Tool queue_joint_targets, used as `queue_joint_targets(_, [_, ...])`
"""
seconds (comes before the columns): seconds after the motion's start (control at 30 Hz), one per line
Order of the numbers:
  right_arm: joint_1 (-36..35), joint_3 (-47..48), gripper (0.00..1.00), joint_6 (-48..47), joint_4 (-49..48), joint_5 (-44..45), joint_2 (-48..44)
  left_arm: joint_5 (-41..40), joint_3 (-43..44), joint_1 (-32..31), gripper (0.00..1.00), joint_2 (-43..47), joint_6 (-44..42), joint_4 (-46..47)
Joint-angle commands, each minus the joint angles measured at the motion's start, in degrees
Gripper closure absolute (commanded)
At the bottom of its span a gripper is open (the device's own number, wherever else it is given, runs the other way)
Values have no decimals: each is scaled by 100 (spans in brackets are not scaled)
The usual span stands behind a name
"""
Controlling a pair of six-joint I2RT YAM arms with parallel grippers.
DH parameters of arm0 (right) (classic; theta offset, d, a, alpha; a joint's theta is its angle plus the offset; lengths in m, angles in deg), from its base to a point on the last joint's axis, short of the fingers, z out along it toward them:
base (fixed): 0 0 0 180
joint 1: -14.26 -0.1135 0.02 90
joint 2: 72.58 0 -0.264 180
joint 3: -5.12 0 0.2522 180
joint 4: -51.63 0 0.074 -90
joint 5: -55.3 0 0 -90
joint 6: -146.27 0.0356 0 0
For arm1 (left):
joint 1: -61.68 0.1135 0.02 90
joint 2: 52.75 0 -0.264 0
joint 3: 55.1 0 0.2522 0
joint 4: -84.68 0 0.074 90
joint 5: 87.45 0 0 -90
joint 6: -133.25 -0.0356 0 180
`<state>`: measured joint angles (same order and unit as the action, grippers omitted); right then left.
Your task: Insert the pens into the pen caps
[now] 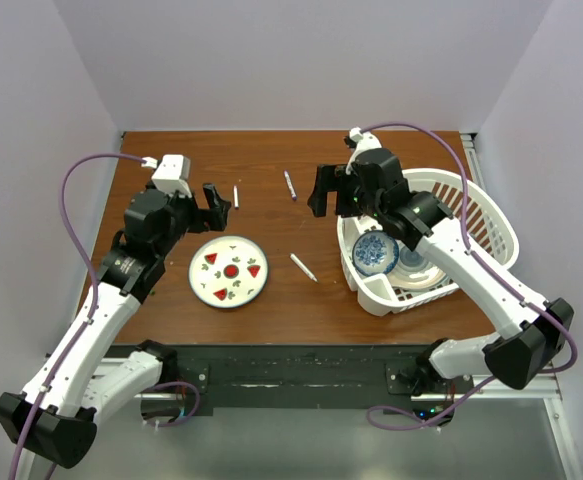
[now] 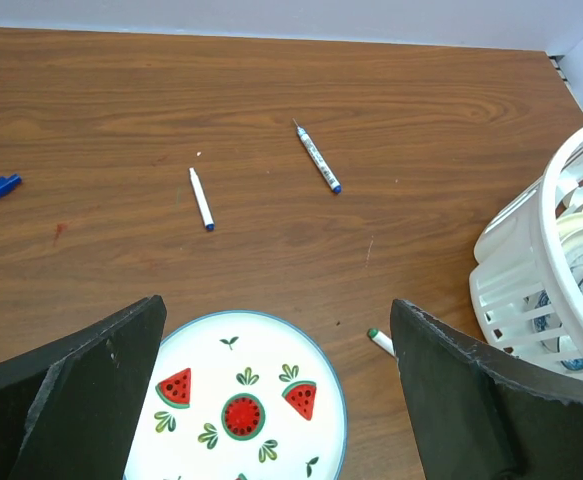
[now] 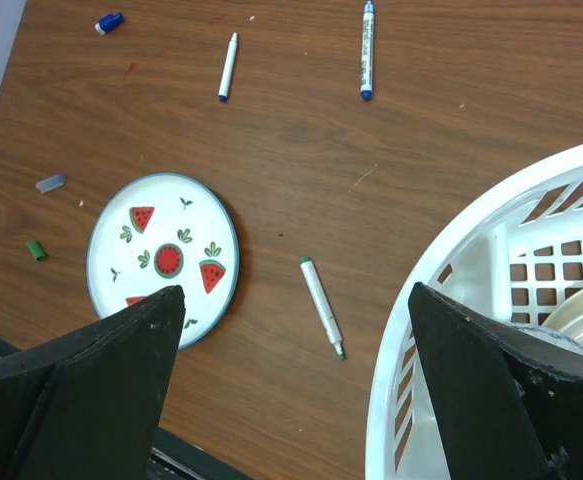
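Overhead, the left tool [image 1: 214, 207] and right tool [image 1: 333, 195] both hang above the brown counter [image 1: 271, 150] with jaws spread wide, gripping nothing. Three pens lie uncapped and well apart on the bare wood. A white pen with a blue tip [image 1: 236, 196] rests just beside the left tool, on its right. A darker pen [image 1: 290, 185] lies between the two tools, nearer the right one. A green-tipped pen [image 1: 304, 267] lies between the watermelon plate [image 1: 198, 290] and the white basket [image 2: 506, 262], closer to the arm bases than either tool.

The caps show in the wrist views. A blue cap [image 3: 109, 22] sits at the counter's far left, well apart from the pens. A grey cap [image 3: 51, 183] and a green cap [image 3: 36, 250] lie just left of the plate. No pen touches a cap, and neither tool touches a pen.
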<state>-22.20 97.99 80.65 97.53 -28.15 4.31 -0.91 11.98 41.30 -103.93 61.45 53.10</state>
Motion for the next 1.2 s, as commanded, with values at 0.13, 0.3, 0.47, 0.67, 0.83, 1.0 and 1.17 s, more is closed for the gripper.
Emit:
queue_joint_targets(0.13, [-1,376,1,-56,29,294,238,-374,82,17,0,29,96,130])
queue_joint_targets(0.3, [-1,912,3,-249,-138,409,783,-445,135,17,0,-138,202,69])
queue_joint_targets(0.47, [8,1772,12,-521,-287,971,2046,-690,109,17,1,-68,184,7])
queue_joint_targets(0.67, [17,3353,40,-1023,-147,1402,3586,-796,-23,17,1,309,149,217])
queue_joint_targets(0.83, [96,4199,51,-1129,28,1358,4835,-910,-103,17,1,416,123,289])
queue_joint_targets(1.0, [245,4323,55,-1050,-129,1165,5345,-823,-76,17,1,433,132,297])
queue_joint_targets(1.17, [316,4323,58,-1032,-269,884,5723,-893,-103,17,1,477,123,323])
